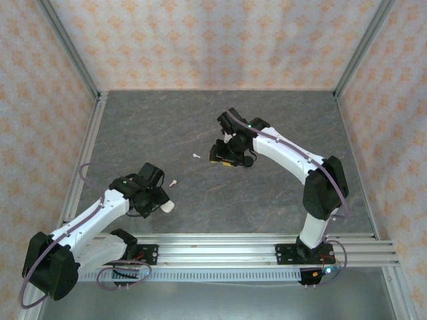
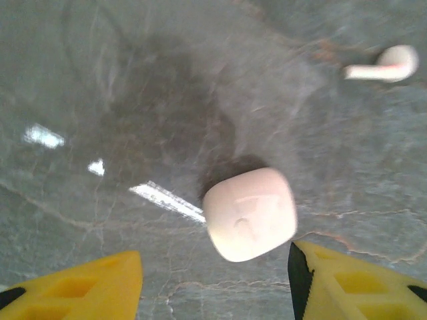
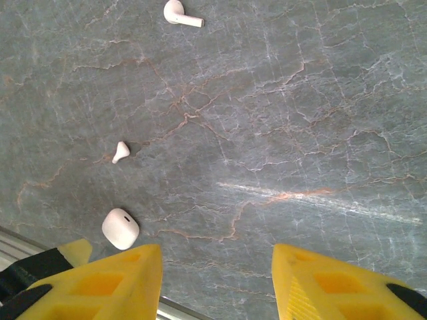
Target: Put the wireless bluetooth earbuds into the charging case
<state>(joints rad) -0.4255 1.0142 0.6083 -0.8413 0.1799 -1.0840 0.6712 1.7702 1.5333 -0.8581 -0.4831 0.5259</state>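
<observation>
The left end effector [image 2: 215, 277] hangs low over the desk [image 2: 100, 87] with its two yellow fingers [image 2: 87, 290] spread apart and gripping nothing. The charging case [image 2: 249, 213], a white, rounded, closed block, lies flat on the desk just ahead of the gap between the fingertips, offset toward the finger on the right of the wrist view. That finger's tip stands just beside the lower corner of the case. The picture is blurred there, so contact cannot be confirmed. The opposite finger is clearly apart from the case. Beyond the case, toward the far right of the same view, the first white earbud [image 2: 387, 65] lies on its side on the desk. The right end effector [image 3: 217, 270] is positioned further back on the desk, with its fingers also apart and bare desk between them. The second white earbud [image 3: 181, 13] lies well ahead of it, near the top of its wrist view. In the overhead view, the first earbud lies near the case, and the second lies between that earbud and the right end effector.
</observation>
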